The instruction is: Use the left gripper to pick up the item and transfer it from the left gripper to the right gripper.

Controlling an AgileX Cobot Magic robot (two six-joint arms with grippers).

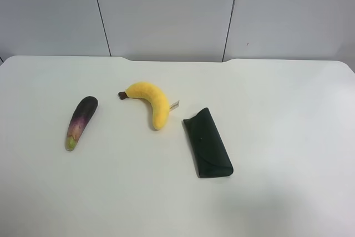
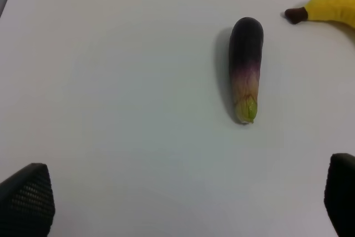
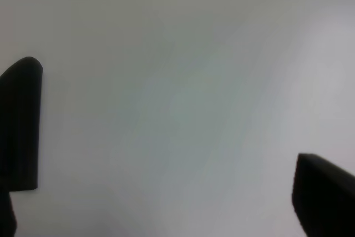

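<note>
The toy eggplant (image 1: pixel 81 121) lies on the white table at the exterior high view's left, dark purple fading to pink with a green stem end toward the front. It also shows in the left wrist view (image 2: pixel 246 68), well ahead of the left gripper (image 2: pixel 183 203), whose fingers (image 2: pixel 26 201) are spread wide and empty. The right gripper (image 3: pixel 177 176) is open over bare table, with nothing between its fingers (image 3: pixel 21 123). Neither arm shows in the exterior high view.
A yellow banana (image 1: pixel 151 101) lies near the table's middle, its stem tip also in the left wrist view (image 2: pixel 324 14). A dark green flat case (image 1: pixel 207 142) lies to its right. A grey panelled wall (image 1: pixel 166 9) stands behind the table (image 1: pixel 288 109).
</note>
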